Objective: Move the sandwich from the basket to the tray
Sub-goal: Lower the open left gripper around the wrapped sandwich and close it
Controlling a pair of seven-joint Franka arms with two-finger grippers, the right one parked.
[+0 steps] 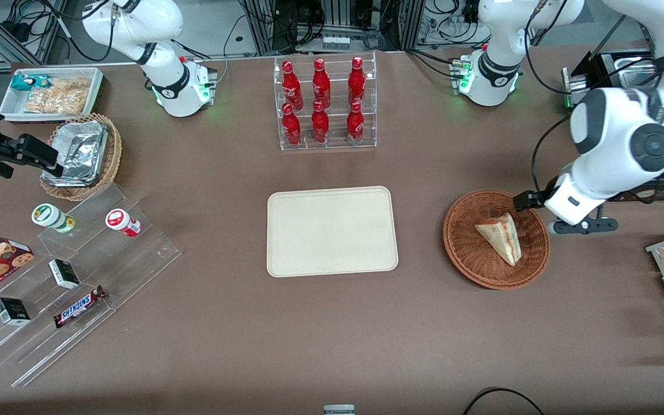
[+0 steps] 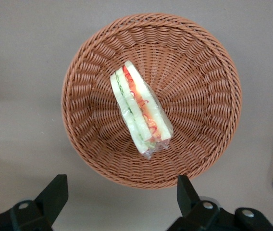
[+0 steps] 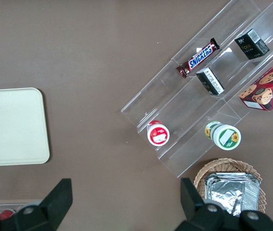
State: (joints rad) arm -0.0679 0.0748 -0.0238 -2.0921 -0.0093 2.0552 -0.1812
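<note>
While my gripper hangs above the basket's rim with fingers spread and empty, the sandwich lies apart from it in the basket.

Sandwich: triangular wedge, pale bread, red, green and cream layers showing on its edge, clear glossy wrap. It rests on the woven reddish-brown wicker of the round, shallow bowl. In the front view its long axis runs slantwise, narrow end toward the camera. The tray, flat cream rectangle with rounded corners, sits well apart, toward the parked arm.

The wrapped sandwich lies on its side in the wicker basket. The cream tray sits flat beside it, apart.
</note>
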